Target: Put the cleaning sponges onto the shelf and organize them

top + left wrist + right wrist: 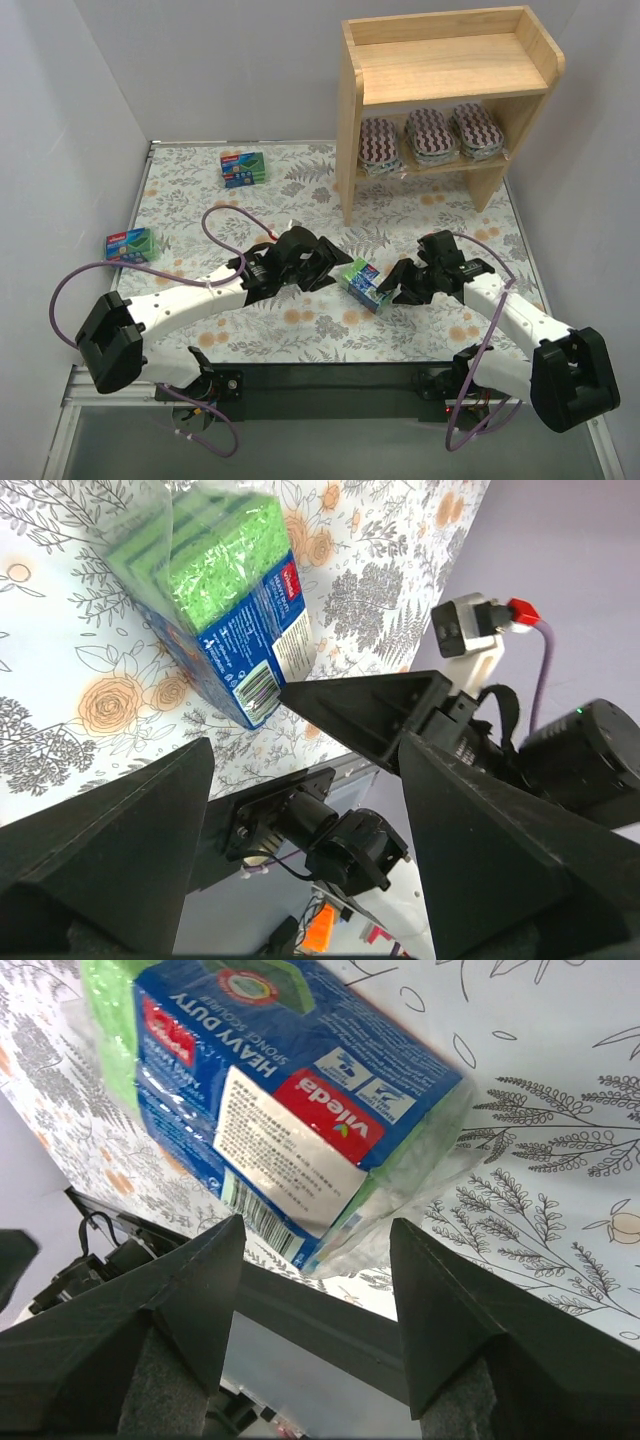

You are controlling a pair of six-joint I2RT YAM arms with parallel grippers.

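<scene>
Sponge pack between left end effector and right end effector, jaws apart, spare packs far-left, shelf beyond.

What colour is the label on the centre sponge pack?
Label: blue with red patch; right wrist view.

Plain white walls enclose a tabletop covered in grey-and-orange floral print.
</scene>
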